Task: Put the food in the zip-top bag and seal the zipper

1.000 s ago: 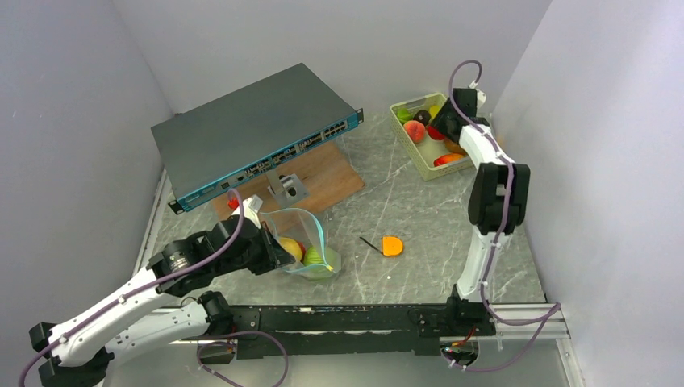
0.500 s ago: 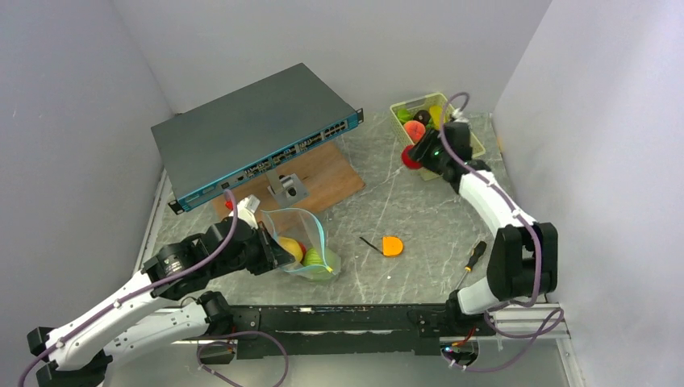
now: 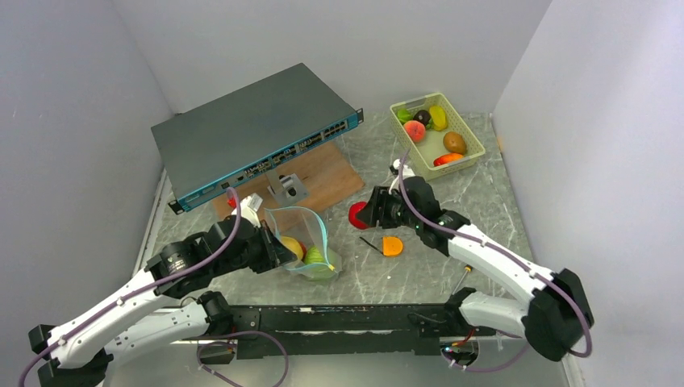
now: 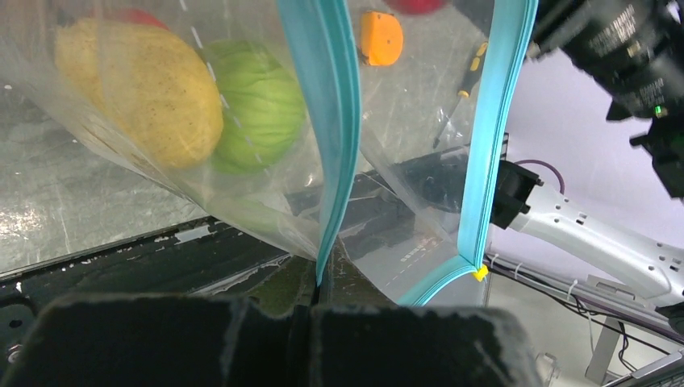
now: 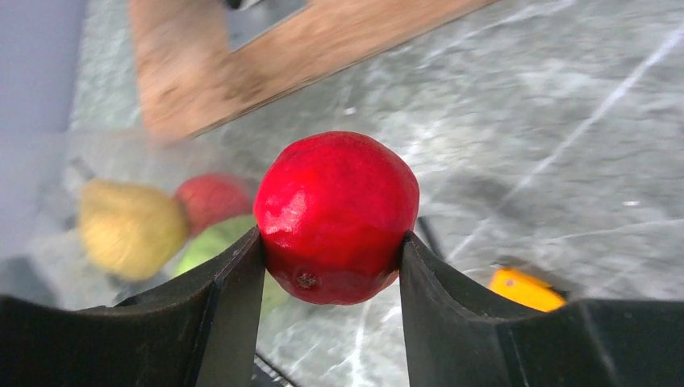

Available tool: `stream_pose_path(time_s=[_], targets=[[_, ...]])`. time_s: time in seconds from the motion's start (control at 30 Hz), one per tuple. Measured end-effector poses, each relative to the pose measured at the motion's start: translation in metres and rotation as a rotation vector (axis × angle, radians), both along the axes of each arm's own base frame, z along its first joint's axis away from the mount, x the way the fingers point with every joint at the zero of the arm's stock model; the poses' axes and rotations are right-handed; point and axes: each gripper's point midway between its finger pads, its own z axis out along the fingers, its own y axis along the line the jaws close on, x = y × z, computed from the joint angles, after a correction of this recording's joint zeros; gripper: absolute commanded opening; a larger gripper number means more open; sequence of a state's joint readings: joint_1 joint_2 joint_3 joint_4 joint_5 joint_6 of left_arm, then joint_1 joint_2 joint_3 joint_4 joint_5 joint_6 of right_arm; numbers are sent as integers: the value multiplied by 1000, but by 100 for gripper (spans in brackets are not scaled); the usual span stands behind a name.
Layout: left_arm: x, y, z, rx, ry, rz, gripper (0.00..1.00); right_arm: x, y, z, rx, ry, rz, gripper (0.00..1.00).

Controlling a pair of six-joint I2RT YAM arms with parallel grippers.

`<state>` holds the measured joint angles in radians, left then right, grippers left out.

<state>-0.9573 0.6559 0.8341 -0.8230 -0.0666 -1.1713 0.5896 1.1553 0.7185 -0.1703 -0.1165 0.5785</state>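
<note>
You see a smooth, glossy red toy apple. Your thin clear plastic zip-top bag looks shiny and creased, its teal-blue zipper strip smooth plastic. The grey marbled table is polished; the brown wooden board looks matt

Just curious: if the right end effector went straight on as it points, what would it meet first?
The right end effector, holding the red apple, would probably reach the open zip-top bag; depth is unclear.

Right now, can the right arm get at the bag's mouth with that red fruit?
Probably yes: the left gripper pinches the bag open at its mouth, and nothing stands between it and the right gripper holding the red fruit.
</note>
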Motion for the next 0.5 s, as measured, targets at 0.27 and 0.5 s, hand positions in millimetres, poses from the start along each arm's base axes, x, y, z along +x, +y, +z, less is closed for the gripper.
stream_pose_path(time_s=[0.27,0.5], targets=[[4,5,-1,13,-14,29,0,-55,40,63,165,-143,188,7],[10,-2,-3,9,-17,32,0,-68,58,135,242,-314,350,8]])
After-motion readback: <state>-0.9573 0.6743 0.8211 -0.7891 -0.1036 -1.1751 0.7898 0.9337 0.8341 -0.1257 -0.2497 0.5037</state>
